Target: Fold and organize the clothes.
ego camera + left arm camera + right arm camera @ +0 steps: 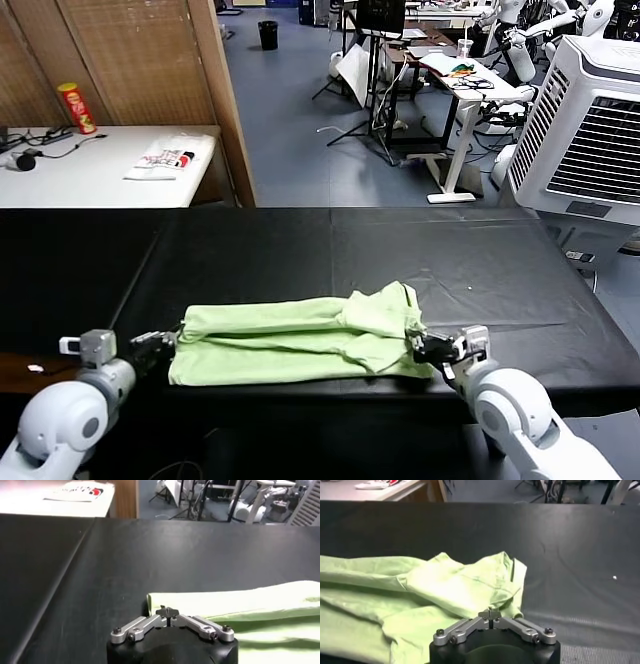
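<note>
Pincer on the left arm [168,343] sits closed at the shirt's left end; whether any cloth is caught between its tips cannot be told. Right pincer [418,346] is likewise closed at the shirt's right end, tips against the fabric, grip not confirmed.

Black surface [330,250]: covers the whole work area, cloth-draped, faint creases.

T-shirt [300,340]: pale light green, thin and soft, lying near the front edge of the surface between the two pincers. It is folded lengthwise into a long band, layered edges showing along its length. The right end is bunched, with a sleeve flap standing up in loose folds. Printed patch not visible.

White side table [100,170]: behind, to the left, carrying a white packet with red print [170,157] and a red can [76,107].
</note>
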Tool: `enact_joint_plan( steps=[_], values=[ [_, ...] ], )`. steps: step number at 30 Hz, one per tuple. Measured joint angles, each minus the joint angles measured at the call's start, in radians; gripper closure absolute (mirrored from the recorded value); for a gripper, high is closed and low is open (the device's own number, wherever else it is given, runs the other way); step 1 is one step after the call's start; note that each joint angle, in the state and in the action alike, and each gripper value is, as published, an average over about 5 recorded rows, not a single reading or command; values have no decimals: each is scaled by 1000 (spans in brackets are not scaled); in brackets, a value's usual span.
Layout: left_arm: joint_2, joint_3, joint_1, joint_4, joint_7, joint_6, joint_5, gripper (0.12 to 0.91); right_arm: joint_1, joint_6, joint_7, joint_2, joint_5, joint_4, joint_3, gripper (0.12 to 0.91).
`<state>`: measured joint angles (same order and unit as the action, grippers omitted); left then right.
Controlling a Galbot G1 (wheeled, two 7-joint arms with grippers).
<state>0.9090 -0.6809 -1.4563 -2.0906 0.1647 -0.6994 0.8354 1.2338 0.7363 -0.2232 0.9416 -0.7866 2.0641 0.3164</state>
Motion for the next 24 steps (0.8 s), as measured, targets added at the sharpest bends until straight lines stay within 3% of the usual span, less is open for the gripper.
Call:
enact_joint_plan(
  steps=[4, 7, 11, 16, 19, 24],
  values=[
    [5, 0, -14, -6, -21, -11, -38, 905, 15, 0, 12, -7, 0, 19, 16, 888],
    [8, -1, -24, -16, -29, -17, -63, 880, 31, 0, 18, -16, -1, 41, 37, 795],
    [7, -10, -38, -37, -27, -28, -75, 711, 46, 0, 28, -23, -8, 79, 83, 584],
    [-3, -28, -33, -58, -28, -32, -58, 426, 18, 0, 19, -2, 7, 79, 125, 323],
    [0, -23, -1, -43, -23, -27, -33, 290, -29, 0, 16, 27, 40, 37, 118, 251],
    [26, 11, 100, 31, -8, -20, -8, 234, -123, 0, 37, 86, 93, -67, 73, 228]
  ],
)
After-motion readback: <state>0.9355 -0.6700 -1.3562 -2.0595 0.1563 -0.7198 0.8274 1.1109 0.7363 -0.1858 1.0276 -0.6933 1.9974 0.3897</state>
